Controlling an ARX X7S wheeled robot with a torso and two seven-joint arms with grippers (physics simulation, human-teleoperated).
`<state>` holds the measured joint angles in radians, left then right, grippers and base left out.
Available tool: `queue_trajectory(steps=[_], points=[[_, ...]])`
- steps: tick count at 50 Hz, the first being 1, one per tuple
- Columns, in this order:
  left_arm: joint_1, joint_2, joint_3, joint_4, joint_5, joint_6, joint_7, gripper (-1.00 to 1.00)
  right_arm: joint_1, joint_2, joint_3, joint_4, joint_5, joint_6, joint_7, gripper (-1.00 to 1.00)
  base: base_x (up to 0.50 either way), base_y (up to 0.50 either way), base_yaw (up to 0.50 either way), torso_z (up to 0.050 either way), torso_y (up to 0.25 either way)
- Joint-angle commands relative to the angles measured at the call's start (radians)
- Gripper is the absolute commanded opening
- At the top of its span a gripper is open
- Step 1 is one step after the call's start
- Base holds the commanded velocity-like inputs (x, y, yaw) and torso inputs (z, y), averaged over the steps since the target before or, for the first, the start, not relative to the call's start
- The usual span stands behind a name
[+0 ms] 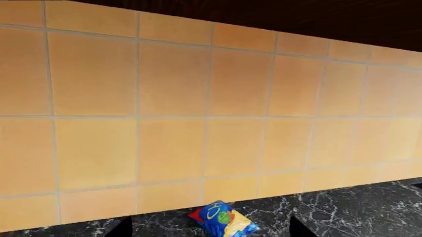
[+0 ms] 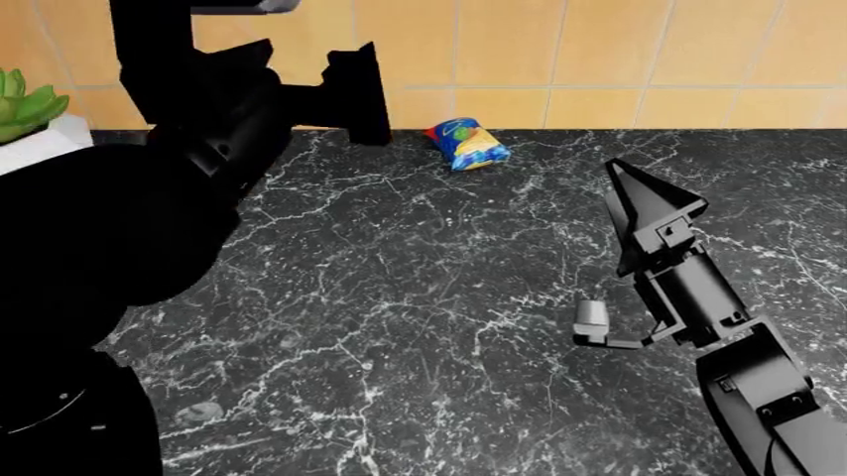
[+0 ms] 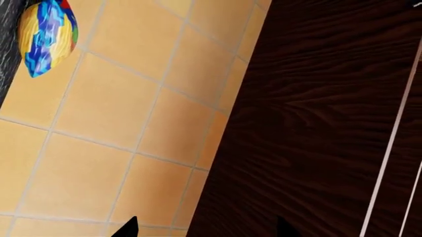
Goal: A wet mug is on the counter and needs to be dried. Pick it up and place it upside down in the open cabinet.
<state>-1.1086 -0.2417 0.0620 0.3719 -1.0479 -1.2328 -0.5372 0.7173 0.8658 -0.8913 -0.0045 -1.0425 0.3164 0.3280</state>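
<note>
No mug shows in any view; it is hidden or out of view. The black marble counter point(image 2: 437, 297) fills the head view. My left gripper point(image 2: 357, 94) is raised above the counter's back left, and in the left wrist view point(image 1: 209, 228) its jaws stand wide apart and empty, facing the tiled wall. My right gripper point(image 2: 649, 203) is held up over the counter's right side. In the right wrist view point(image 3: 205, 228) its jaws stand apart and empty, facing the wall and a dark wood cabinet door point(image 3: 316, 123).
A blue-and-yellow snack bag point(image 2: 466, 144) lies at the counter's back by the orange tiled wall point(image 2: 596, 50); it also shows in the left wrist view point(image 1: 224, 221) and the right wrist view point(image 3: 46, 37). A white pot with a green plant point(image 2: 27, 109) stands far left.
</note>
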Motion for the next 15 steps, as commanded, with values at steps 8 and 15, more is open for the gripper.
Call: queue_trajectory(steps=[8, 15], points=[[0.152, -0.041, 0.147, -0.046, 0.165, 0.16, 0.093, 1.0, -0.011, 0.004, 0.005, -0.014, 0.003, 0.006, 0.003, 1.0, 0.0, 0.0, 0.0, 0.0, 0.0], [0.198, -0.048, 0.181, -0.053, 0.193, 0.194, 0.108, 1.0, -0.014, 0.004, 0.005, -0.015, 0.003, 0.006, 0.004, 1.0, 0.0, 0.0, 0.0, 0.0, 0.0]])
